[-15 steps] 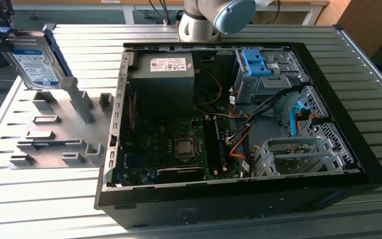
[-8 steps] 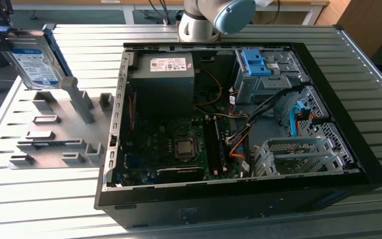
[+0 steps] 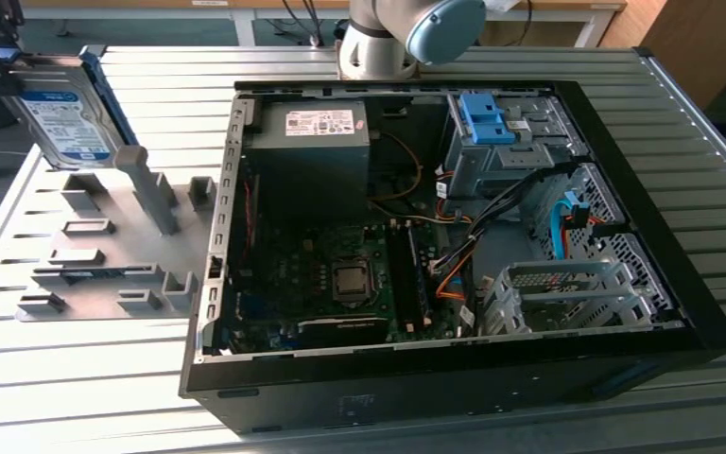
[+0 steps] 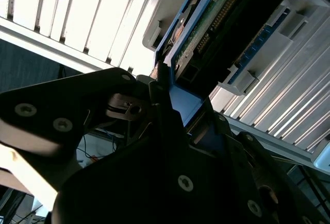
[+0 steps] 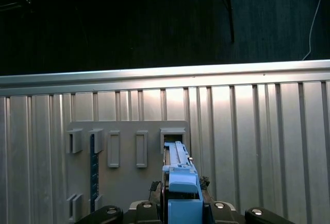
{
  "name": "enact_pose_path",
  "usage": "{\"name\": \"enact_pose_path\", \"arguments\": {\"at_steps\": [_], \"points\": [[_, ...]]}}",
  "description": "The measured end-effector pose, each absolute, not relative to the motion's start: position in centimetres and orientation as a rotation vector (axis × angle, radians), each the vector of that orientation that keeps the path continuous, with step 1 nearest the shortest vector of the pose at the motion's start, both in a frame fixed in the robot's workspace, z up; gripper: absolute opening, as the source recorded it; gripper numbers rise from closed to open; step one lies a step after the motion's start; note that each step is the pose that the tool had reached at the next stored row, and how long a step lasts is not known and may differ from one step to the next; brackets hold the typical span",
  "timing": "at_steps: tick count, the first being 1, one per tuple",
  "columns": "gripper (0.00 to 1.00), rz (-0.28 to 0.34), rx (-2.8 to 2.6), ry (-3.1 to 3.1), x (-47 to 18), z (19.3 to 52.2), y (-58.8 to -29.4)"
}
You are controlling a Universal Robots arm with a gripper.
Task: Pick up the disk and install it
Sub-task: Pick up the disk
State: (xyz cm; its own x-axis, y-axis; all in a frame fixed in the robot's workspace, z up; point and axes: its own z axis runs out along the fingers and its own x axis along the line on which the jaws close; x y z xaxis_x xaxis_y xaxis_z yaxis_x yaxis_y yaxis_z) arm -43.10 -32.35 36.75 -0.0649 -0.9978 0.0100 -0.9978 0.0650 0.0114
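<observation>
One disk, clamped in the jaws over the fixture plate

- Your gripper (image 4: 180,105) is closed narrow on the blue carrier rail (image 5: 180,183). The disk (image 3: 67,118) hangs from the jaws, with its label side to the exterior view and its green circuit board showing in the second wrist view.
- Beneath the jaws is one grey fixture plate (image 5: 129,183) on one slatted aluminium table (image 5: 258,147).
- In the first wrist view the plate carries five slot blocks in a row. One of them is in line with the disk's edge. One thin blue strip (image 5: 94,167) sits among them.
- You cannot tell whether the disk's lower corner clears the plate's tall post (image 3: 151,194).
- Well apart from the jaws is one open computer case (image 3: 665,284). Its side wall (image 3: 227,189) stands between the jaws and the interior.
- Inside the case:
  - one grey power-supply box (image 3: 306,161)
  - one motherboard (image 3: 337,274)
  - one blue bracket (image 3: 483,118) atop one grey drive bay (image 3: 514,161)
  - one pale perforated cage (image 3: 565,293)
- Orange and black cables (image 3: 464,251) cross in front of the bay.
</observation>
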Motion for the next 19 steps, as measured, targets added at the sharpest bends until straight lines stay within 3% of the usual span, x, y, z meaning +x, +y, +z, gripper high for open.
{"name": "enact_pose_path", "arguments": {"at_steps": [19], "points": [[0.36,-0.002,2.138,-2.281,-43.09,37.08,-32.33]]}}
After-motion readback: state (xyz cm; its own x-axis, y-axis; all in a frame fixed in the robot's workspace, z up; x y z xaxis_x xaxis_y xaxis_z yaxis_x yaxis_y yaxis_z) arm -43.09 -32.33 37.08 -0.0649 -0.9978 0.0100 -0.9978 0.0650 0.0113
